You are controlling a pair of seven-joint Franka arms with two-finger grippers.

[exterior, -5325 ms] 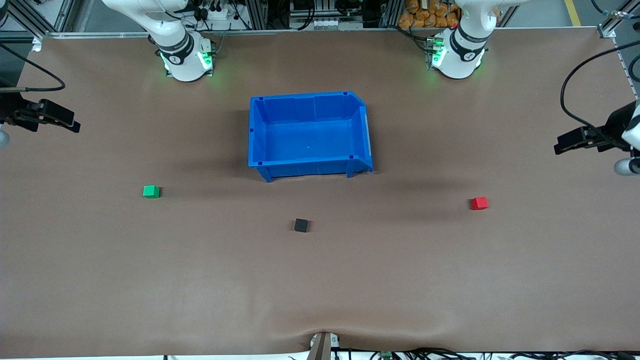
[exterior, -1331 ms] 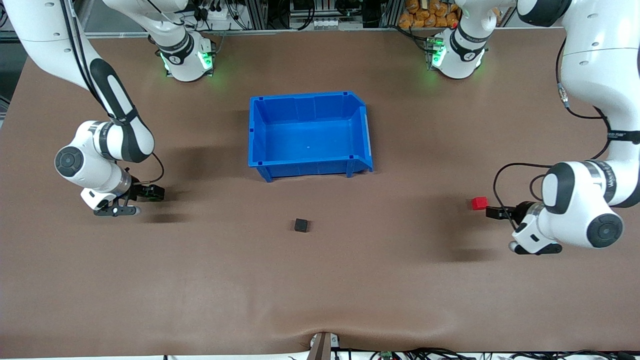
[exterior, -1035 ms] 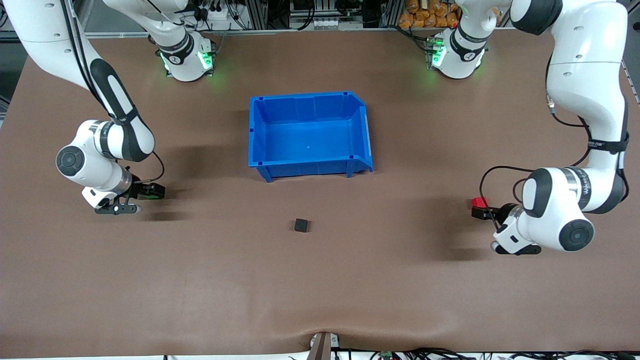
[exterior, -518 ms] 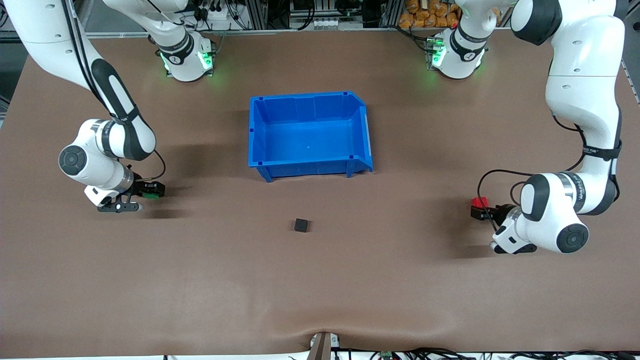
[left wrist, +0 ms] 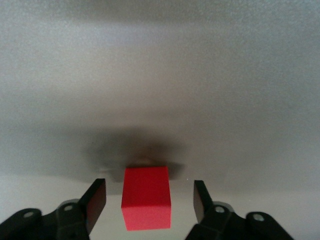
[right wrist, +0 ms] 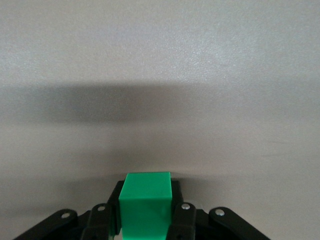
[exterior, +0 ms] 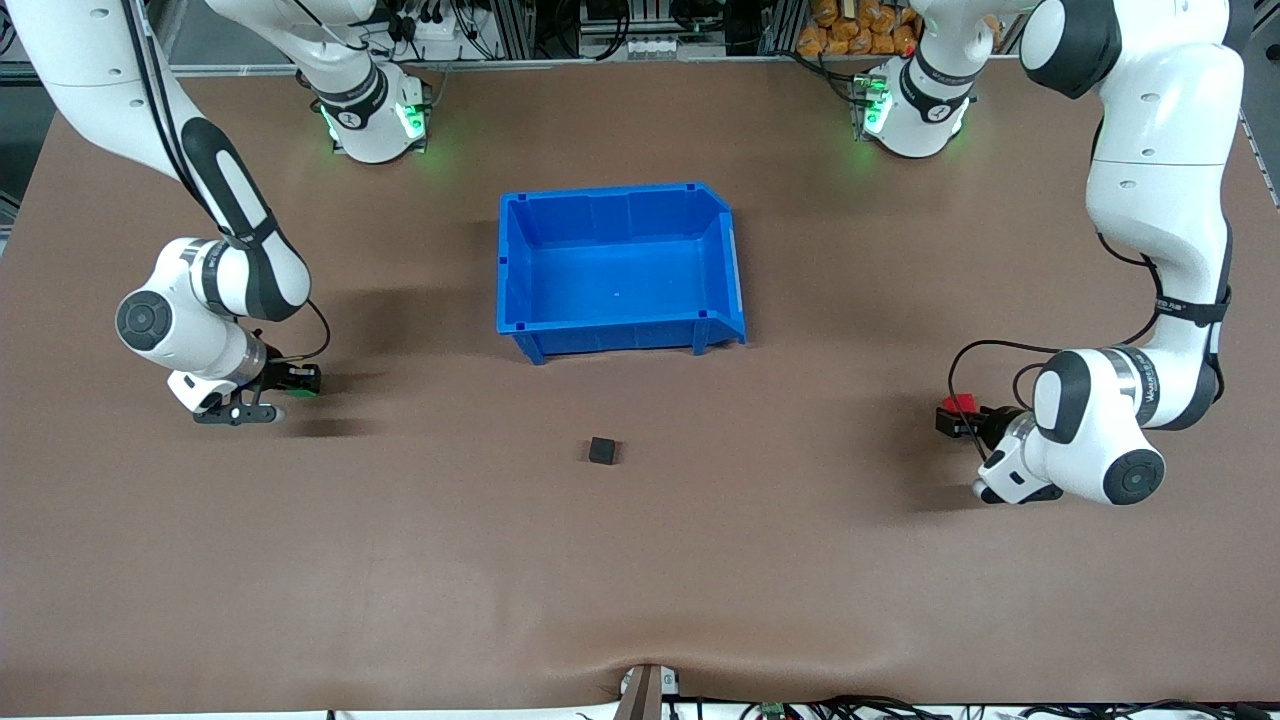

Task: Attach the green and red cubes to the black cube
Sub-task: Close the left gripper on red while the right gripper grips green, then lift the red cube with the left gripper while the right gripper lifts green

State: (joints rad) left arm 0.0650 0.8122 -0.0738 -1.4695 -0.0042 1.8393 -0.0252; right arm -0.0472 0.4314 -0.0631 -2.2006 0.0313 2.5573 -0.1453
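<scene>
Three cubes: green cube (exterior: pixel 300 391), red cube (exterior: pixel 960 403) and black cube (exterior: pixel 602 451), all resting on the table (exterior: pixel 640 580).
Landmark: black cube, nearer the front camera than the blue bin (exterior: pixel 618 266), untouched and apart from both coloured cubes.
Green cube: well apart from the black cube, toward the right arm's end of the table.
Red cube: well apart from the black cube, toward the left arm's end.
Right gripper (right wrist: pixel 145 220): low at the table, jaws pressed against the two sides of the green cube (right wrist: pixel 146 204).
Left gripper (left wrist: pixel 149 205): low at the table, jaws spread, one on each side of the red cube (left wrist: pixel 146 204), with clear gaps.
Step in hand: securing both coloured cubes before bringing them to the black cube.
Procedure, left: close evenly so the cube does not twist.
Procedure, right: confirm a firm pinch, then lift straight up.
Caution: bring each cube square to a black face.
</scene>
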